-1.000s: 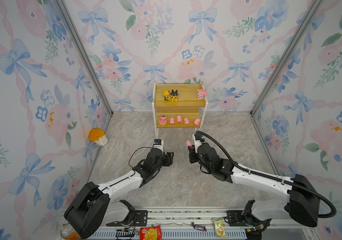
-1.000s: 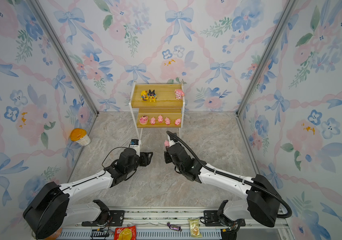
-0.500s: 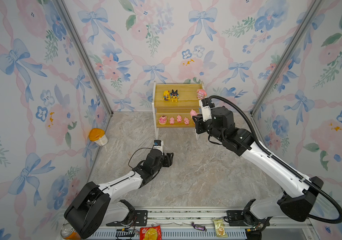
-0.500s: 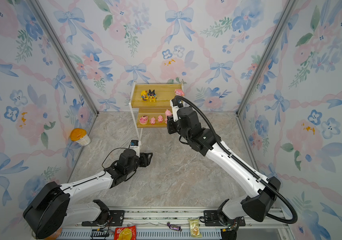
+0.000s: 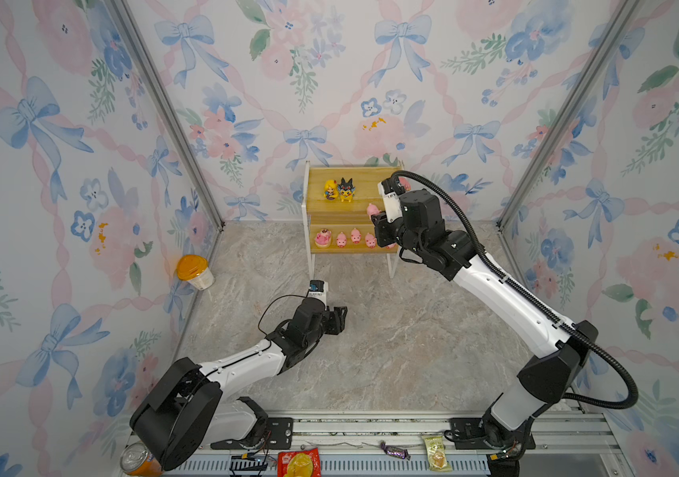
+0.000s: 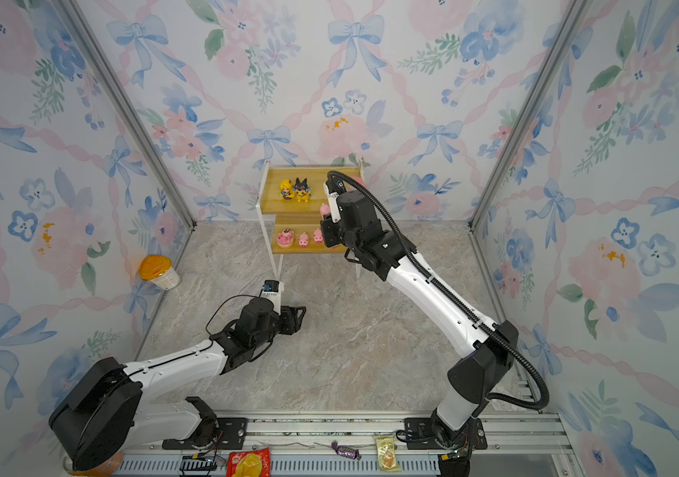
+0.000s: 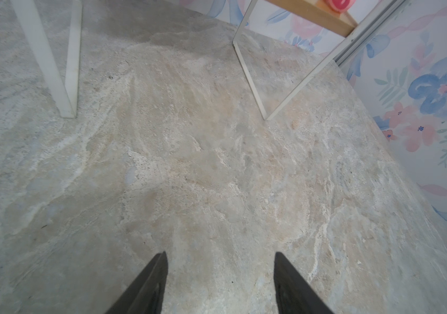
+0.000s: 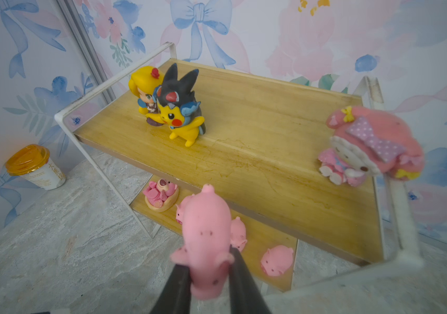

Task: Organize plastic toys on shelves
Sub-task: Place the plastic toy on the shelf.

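At the table's front edge, by the metal rail, lie an orange can (image 5: 137, 460), a red snack packet (image 5: 298, 462), a wrapped candy (image 5: 393, 450) and a yellow packet (image 5: 435, 453).

A bit further in, the left pincer (image 7: 219, 255) hangs low over the table (image 5: 391, 351). Its 2 fingers stand well apart and hold nothing. The bare grey and tan stone-look top spreads wide around it, up to the shelves' white legs.

An orange-lidded cup (image 5: 194, 270) leans at the table's left edge, against the wall.

The shelves (image 5: 371, 181) stand at the back edge, in the middle. On the lower board sit a pig on a round base (image 5: 323, 238) at the left end, then small pigs (image 5: 355, 236) in a row.

The right pincer (image 8: 207, 258) is closed tight on 1 pink pig (image 8: 206, 231). That pig is up by the front edge of the top board, toward its right end. I cannot tell if it touches the wood.

On the top board, a yellow-haired doll (image 8: 142, 89) and a black-and-yellow creature (image 8: 181, 108) stand touching near the left end. A pink figure with a dotted bow (image 8: 366, 146) sits at the right edge. A wide strip of bare wood lies between them.

The walls have blue bows and pink flowers, with metal posts in the back corners.
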You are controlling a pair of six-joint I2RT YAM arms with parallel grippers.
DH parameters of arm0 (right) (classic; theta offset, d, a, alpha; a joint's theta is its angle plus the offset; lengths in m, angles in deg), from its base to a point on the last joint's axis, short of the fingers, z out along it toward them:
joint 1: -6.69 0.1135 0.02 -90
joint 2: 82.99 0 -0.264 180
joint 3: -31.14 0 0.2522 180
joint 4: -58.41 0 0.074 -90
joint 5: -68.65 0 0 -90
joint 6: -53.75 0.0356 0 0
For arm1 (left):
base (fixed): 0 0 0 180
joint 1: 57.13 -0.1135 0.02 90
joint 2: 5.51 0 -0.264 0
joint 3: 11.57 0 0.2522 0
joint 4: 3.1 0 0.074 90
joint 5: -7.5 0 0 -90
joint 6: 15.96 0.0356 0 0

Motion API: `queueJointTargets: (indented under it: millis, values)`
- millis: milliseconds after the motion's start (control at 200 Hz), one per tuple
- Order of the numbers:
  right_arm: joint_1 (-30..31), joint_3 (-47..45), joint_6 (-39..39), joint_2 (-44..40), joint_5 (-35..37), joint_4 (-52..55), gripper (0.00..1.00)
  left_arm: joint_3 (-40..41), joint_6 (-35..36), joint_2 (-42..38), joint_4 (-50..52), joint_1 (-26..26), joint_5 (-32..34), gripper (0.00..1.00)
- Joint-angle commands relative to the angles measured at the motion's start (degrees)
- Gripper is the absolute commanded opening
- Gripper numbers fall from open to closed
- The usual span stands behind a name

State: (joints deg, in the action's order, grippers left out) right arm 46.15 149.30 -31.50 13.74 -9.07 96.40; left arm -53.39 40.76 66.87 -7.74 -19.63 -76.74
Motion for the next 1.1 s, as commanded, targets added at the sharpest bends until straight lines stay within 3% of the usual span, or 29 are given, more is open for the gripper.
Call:
queueJointTargets:
  millis: [0,690,1095]
  values:
    - [-0.01,1.99,-2.19,1.64,2.15,-1.59,0.25,0.7,-0.19,0.8,-1.26,0.63,0.58,0.63]
    - [-1.51,9.51,-3.57,10.68,5.93,-5.9,0.28,1.33,-1.52,0.62,-1.72,2.25,1.28,0.63]
    - [-2.99,13.11,-1.61,14.1,5.24,-5.31,0.4,0.98,-1.63,0.31,-1.6,2.24,1.11,0.63]
